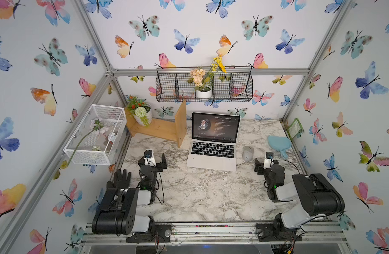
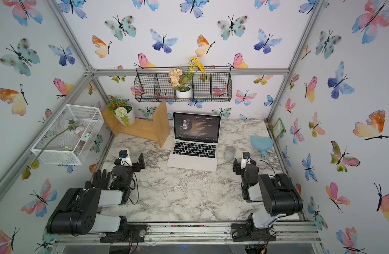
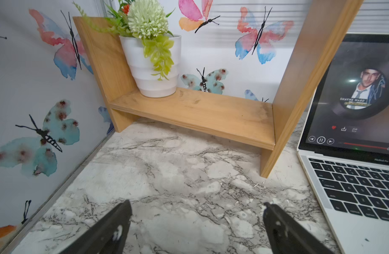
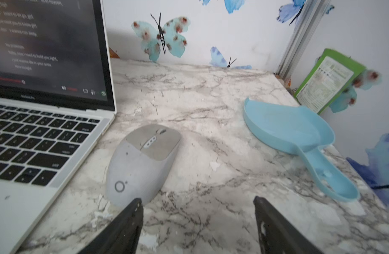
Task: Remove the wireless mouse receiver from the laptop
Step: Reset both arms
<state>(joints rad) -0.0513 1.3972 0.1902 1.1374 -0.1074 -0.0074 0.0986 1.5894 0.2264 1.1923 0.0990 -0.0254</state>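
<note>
**deskbot_fan:** Where was the receiver?

**me:** Couldn't spot it on either edge of the laptop (image 1: pixel 212 151). My left gripper (image 3: pixel 197 205) sat spread and empty, and past the mouse (image 1: pixel 248 152) my right gripper (image 4: pixel 198 200) was the same. Reach not begun. Next I'd guess: find the plug, pinch it, pull straight.

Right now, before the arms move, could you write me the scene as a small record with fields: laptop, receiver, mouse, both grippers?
laptop: open, screen lit, on the marble table
receiver: not visible in any view
mouse: grey, on the table beside the laptop, on the right arm's side, apart from it
left gripper: open, empty, over bare table beside the laptop
right gripper: open, empty, close to the mouse
other: blue scoop lying beyond the mouse
</note>
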